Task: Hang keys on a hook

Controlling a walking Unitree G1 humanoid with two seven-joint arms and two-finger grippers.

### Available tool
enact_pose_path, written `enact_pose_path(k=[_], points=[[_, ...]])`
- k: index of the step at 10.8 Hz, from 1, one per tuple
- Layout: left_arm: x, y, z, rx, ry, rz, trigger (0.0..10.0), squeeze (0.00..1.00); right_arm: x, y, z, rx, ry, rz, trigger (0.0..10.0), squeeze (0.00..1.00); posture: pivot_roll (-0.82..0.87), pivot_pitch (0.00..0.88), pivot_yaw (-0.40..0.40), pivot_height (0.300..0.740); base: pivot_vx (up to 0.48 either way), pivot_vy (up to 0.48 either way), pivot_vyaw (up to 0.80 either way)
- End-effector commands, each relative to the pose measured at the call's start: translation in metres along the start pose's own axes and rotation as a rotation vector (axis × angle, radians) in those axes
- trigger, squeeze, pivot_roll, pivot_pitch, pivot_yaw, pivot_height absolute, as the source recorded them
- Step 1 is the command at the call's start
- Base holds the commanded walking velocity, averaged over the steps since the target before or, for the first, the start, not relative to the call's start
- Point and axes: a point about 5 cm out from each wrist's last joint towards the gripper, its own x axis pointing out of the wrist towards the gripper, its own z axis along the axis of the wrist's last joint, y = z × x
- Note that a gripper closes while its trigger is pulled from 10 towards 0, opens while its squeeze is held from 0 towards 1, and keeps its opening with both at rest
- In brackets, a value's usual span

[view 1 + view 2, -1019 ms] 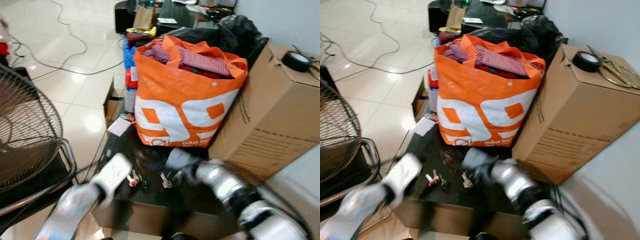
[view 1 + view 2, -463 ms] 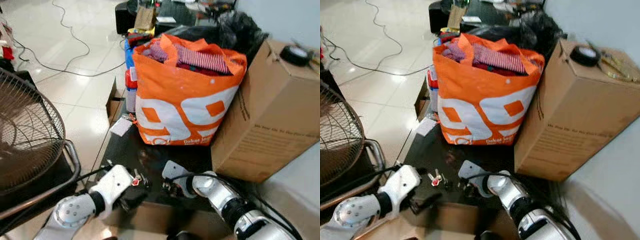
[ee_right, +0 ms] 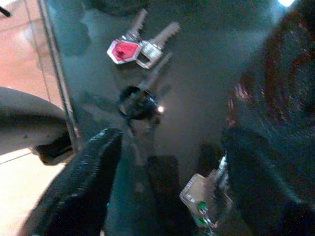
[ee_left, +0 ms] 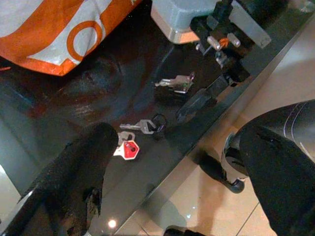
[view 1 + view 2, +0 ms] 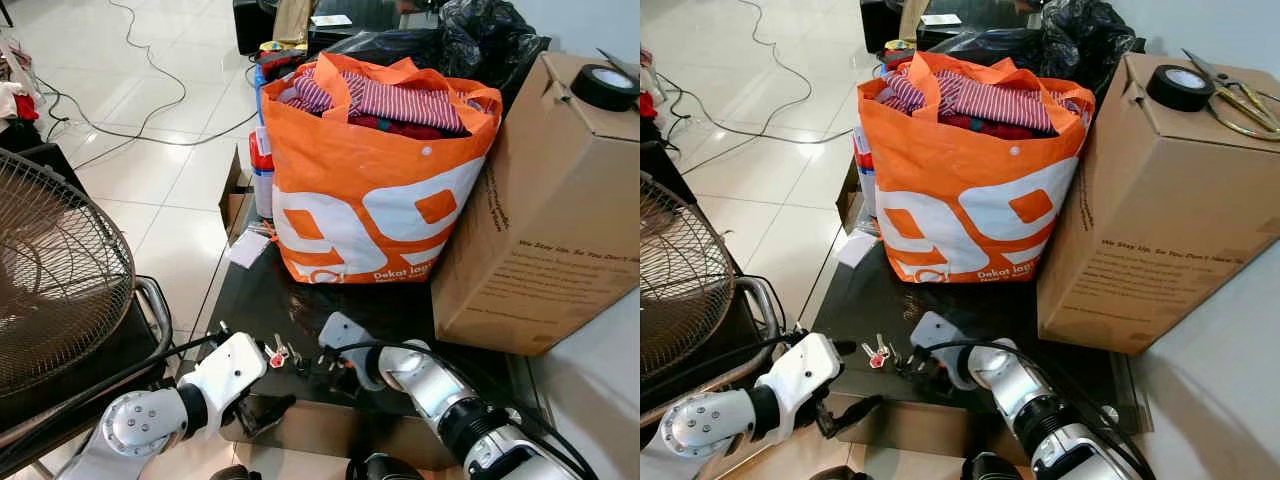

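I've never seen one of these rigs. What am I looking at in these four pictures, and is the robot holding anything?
This is a walking humanoid robot with two silver arms, each ending in two long black fingers. The two wide pictures come from the two eyes of a camera on its head, looking down at a low dark glass table. The two close pictures come from cameras on its wrists, looking along the fingers.

On the table lie a bunch of keys with a red tag and a second small set of keys near the front edge. Behind them stand an orange bag full of clothes and a cardboard box with a roll of black tape on top. A fan stands on the robot's left.

The left gripper and right gripper are both open near the keys. Neither holds anything.
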Motion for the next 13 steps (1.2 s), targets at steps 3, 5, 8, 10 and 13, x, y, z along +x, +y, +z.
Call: enact_pose_path(k=[3, 5, 8, 10, 13], points=[[0.004, 0.002, 0.005, 0.015, -0.009, -0.009, 10.0, 0.00, -0.014, -0.015, -0.005, -0.068, 0.051, 0.000, 10.0, 0.00, -0.11, 0.079, -0.023, 0.740, 0.000, 0.000, 0.00], [0.008, 0.003, 0.006, 0.017, -0.014, -0.015, 10.0, 0.00, -0.023, -0.022, -0.014, -0.144, 0.123, 0.024, 10.0, 0.00, -0.12, 0.069, -0.024, 0.740, 0.000, 0.000, 0.00], [0.005, -0.002, -0.003, 0.014, 0.022, -0.043, 10.0, 0.00, -0.023, -0.020, -0.017, -0.150, 0.153, 0.042, 3.3, 0.00, -0.12, 0.067, -0.034, 0.740, 0.000, 0.000, 0.00], [0.003, -0.003, -0.009, 0.008, 0.049, -0.035, 10.0, 0.00, -0.020, -0.016, -0.014, -0.124, 0.128, 0.051, 2.4, 0.00, -0.12, 0.067, -0.037, 0.740, 0.000, 0.000, 0.00], [0.001, -0.004, -0.013, 0.005, 0.063, -0.039, 10.0, 0.00, -0.017, -0.016, -0.012, -0.106, 0.120, 0.029, 0.0, 0.00, -0.12, 0.072, -0.040, 0.740, 0.000, 0.000, 0.00]])
